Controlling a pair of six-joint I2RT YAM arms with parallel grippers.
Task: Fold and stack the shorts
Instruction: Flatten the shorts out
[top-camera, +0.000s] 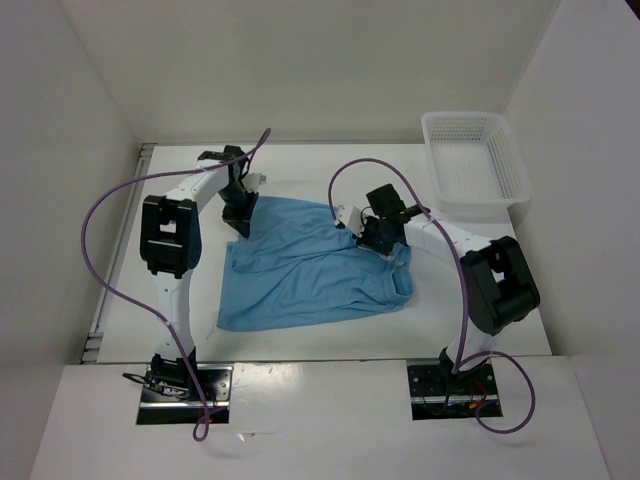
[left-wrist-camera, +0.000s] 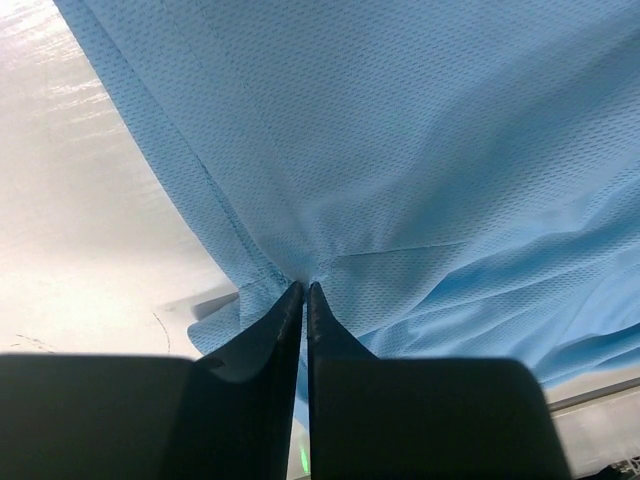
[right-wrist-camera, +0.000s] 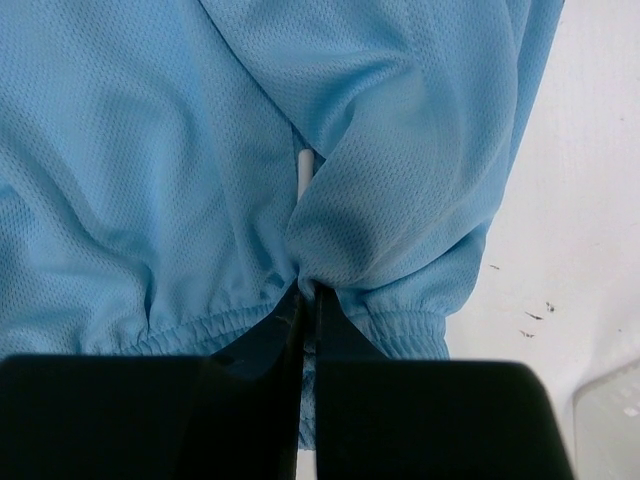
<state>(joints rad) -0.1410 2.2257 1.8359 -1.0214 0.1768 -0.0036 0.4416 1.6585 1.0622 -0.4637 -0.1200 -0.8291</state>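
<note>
Now, shorts (top-camera: 310, 270): spread rumpled on the table (top-camera: 500, 320), a gripper at each side.
Left gripper (left-wrist-camera: 305, 290): jaws pinched on a hem edge.
Right gripper (right-wrist-camera: 308, 288): jaws clamped on the gathered waistband.

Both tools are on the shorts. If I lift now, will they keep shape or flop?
Likely floppy: the shorts wrinkle and bunch where the left tool and right tool pinch them. Probably light, being thin mesh. The gathered waistband may give a firmer hold.
</note>
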